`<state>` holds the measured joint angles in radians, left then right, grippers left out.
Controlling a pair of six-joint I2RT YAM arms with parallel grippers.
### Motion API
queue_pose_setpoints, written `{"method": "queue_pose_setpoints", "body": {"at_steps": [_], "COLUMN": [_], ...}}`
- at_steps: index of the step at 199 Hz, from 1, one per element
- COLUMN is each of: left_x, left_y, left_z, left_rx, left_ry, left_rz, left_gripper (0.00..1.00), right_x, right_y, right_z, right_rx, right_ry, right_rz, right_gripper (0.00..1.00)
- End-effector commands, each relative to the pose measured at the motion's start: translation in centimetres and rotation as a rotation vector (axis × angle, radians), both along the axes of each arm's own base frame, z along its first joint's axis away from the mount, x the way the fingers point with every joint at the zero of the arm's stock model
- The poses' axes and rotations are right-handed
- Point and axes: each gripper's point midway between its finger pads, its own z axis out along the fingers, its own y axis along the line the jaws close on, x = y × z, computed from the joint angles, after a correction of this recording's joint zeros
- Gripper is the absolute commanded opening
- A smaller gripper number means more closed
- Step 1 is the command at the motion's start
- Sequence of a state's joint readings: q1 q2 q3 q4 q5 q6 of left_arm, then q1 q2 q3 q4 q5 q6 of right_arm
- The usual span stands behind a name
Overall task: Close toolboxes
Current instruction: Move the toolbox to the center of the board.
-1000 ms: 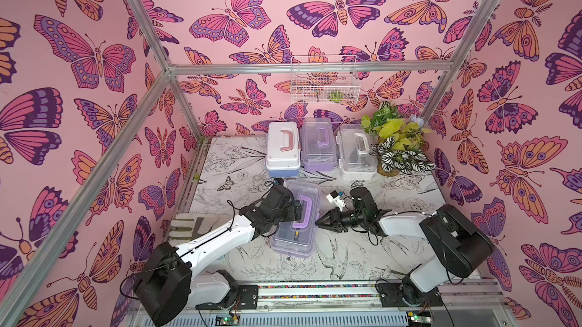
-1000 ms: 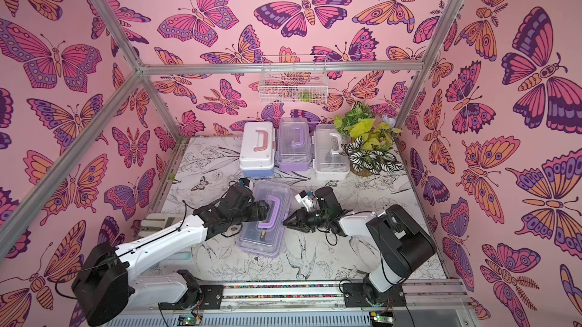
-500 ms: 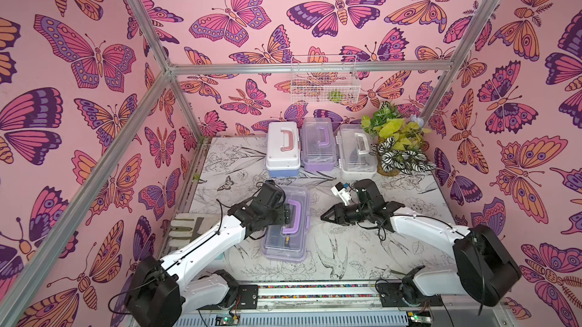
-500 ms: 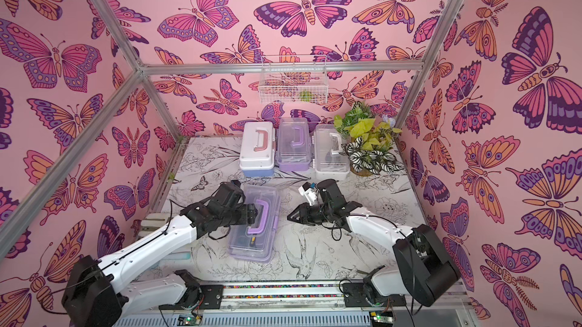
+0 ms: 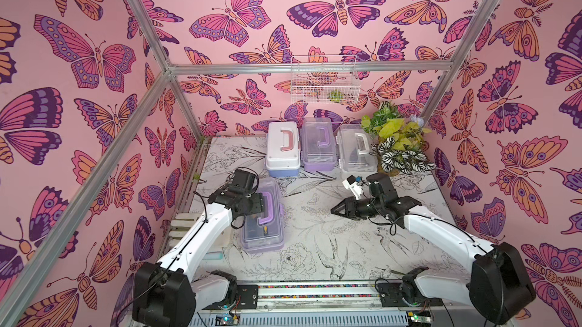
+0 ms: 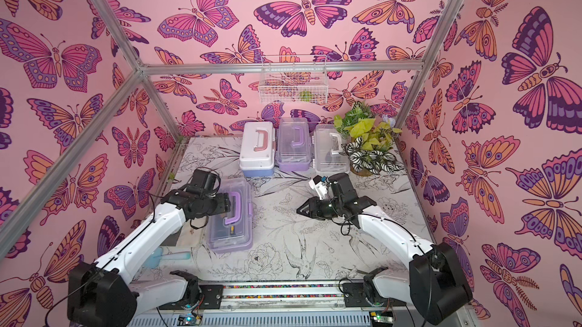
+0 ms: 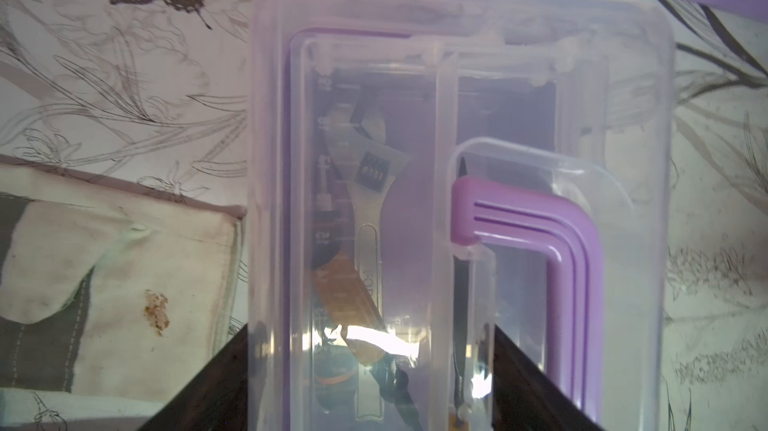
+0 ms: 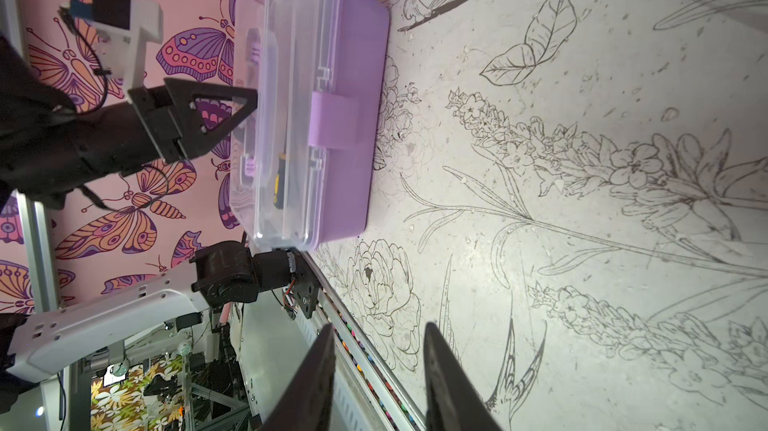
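Risk I see: front lilac toolbox (image 5: 267, 237) sits lower centre-left, left gripper (image 5: 262, 206) spread wide and empty over its lid (image 7: 457, 76), right gripper (image 5: 335, 212) part-open, empty, well apart at mid-frame, so 1 off-centre push could skate it unbraced, latch (image 8: 332, 121) unseated.
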<state>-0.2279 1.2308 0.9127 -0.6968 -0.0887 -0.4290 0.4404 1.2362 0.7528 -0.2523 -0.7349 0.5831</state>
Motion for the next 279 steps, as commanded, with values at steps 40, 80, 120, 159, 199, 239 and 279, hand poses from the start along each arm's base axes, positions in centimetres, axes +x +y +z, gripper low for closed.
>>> {"method": "queue_pose_setpoints", "body": {"at_steps": [40,80,120,159,199,239,279], "left_x": [5.1,11.8,19.8,25.3,27.2,27.8,28.4], "left_y": [8.3,10.4,10.0,7.8,3.7,3.3,5.0], "left_z": [-3.5,-4.2,-5.7,-6.0,-5.0,-4.2,-0.3], "left_rx": [0.150,0.161,0.121,0.048,-0.034,-0.020,0.062], "left_ry": [0.075,0.063,0.033,-0.049,-0.126,-0.133,-0.203], "left_rz": [0.131,0.135,0.037,-0.127,-0.276,-0.227,-0.168], "left_gripper": [0.43,0.43,0.41,0.41,0.44,0.53,0.97], "right_x": [-1.5,-2.2,-3.1,-3.3,-1.9,-0.8,0.6], "right_y": [-1.4,-1.7,-2.2,-2.9,-3.5,-3.5,-4.8], "right_z": [2.1,2.1,1.3,0.4,-1.0,-0.4,1.0], "right_rx": [-0.002,0.013,-0.008,-0.061,-0.124,-0.145,-0.168], "right_ry": [-0.018,-0.007,0.017,0.017,0.037,0.051,0.011], "right_rz": [0.026,0.014,0.017,0.002,-0.053,-0.077,-0.158], "right_gripper": [0.38,0.38,0.38,0.38,0.38,0.38,0.42]}}
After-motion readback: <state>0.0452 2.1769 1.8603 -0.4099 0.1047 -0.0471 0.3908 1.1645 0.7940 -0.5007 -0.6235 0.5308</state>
